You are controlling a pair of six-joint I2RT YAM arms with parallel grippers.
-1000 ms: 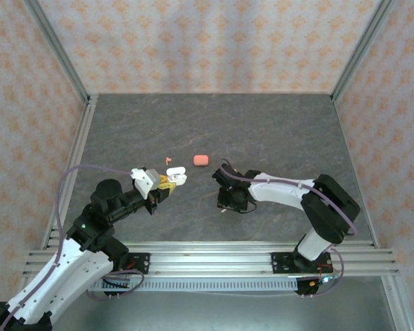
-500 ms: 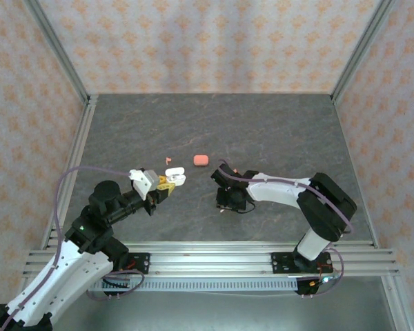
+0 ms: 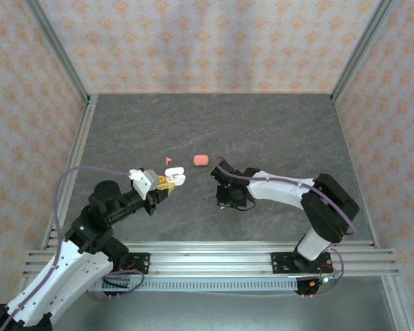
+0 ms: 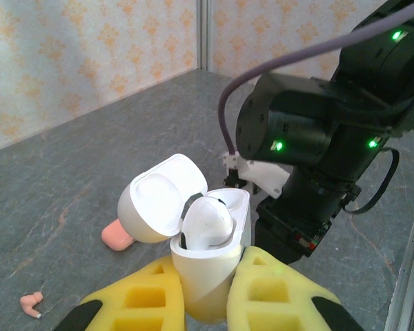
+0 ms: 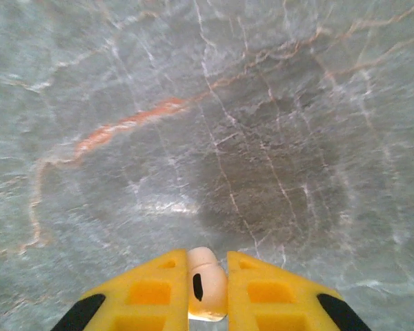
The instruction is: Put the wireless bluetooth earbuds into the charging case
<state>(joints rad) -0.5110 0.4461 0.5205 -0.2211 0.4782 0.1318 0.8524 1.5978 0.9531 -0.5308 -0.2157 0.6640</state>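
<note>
Left pincer point(image 4: 208, 267) is clamped on the lower half of a white charging case point(image 4: 205, 289), which stands upright between its yellow fingers point(image 4: 152, 296); the case's lid point(image 4: 159, 207) is swung open to the left, and a white earbud point(image 4: 208, 219) sits in the well. Across from it the right pincer point(image 5: 207, 265) points down at the grey table point(image 5: 262, 138), closed on a white earbud point(image 5: 205, 279) held just above the surface. Farther back on the table lies a small coral case point(image 3: 201, 160); a loose coral earbud point(image 3: 168, 160) lies near it to the left, apart from it.
</note>
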